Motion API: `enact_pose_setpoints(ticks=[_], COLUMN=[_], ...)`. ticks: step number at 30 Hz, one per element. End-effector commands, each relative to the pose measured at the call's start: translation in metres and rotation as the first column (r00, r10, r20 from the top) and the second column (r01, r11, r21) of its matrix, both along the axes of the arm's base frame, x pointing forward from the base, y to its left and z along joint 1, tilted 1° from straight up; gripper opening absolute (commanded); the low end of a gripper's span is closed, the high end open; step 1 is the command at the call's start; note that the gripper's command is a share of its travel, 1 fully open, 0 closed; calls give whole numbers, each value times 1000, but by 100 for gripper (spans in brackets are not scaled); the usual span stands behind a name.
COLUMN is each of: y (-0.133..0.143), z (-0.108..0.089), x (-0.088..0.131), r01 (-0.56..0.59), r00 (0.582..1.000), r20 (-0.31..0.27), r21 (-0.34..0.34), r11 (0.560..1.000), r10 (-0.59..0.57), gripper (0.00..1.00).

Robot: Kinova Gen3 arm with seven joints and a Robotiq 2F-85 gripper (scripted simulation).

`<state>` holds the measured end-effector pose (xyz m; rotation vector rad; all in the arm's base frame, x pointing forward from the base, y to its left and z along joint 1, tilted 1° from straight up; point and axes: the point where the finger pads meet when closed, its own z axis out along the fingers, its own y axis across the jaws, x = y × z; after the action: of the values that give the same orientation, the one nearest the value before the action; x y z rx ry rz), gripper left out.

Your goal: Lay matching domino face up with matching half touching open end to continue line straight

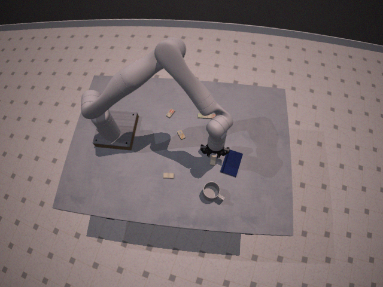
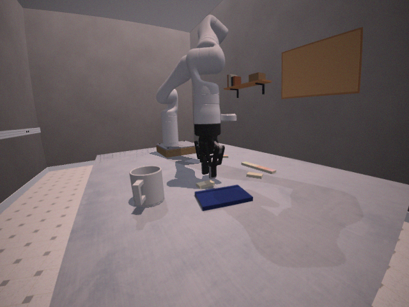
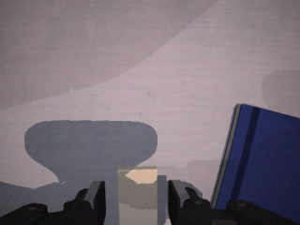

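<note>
plain domino [image 1: 213, 159] [image 2: 205, 184] [image 3: 138, 202] lengthwise between gripper fingers, untouched

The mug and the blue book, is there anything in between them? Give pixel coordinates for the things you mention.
No, the top view shows only bare tabletop between the mug [image 1: 211, 190] [image 2: 150, 186] and the blue book [image 1: 231, 163] [image 2: 223, 196] [image 3: 269, 161].

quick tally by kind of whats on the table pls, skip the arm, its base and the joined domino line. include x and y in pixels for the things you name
loose dominoes [image 1: 170, 113] [image 1: 181, 134] [image 1: 168, 175] [image 1: 213, 160] [image 2: 254, 174] [image 2: 204, 184] [image 3: 138, 206]: 5
mug [image 1: 211, 192] [image 2: 153, 188]: 1
blue book [image 1: 231, 163] [image 2: 224, 196] [image 3: 267, 164]: 1
total: 7
</note>
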<state>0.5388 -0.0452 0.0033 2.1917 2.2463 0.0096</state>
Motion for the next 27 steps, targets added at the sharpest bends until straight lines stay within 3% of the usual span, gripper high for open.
enact_pose_setpoints(ticks=[1,27], y=[0,0], z=[-4,-9], x=[1,1], r01=[0,0], r00=[1000,1000], r20=[2,2], r21=[0,0], r11=[1000,1000], r10=[0,0], gripper=[47,47])
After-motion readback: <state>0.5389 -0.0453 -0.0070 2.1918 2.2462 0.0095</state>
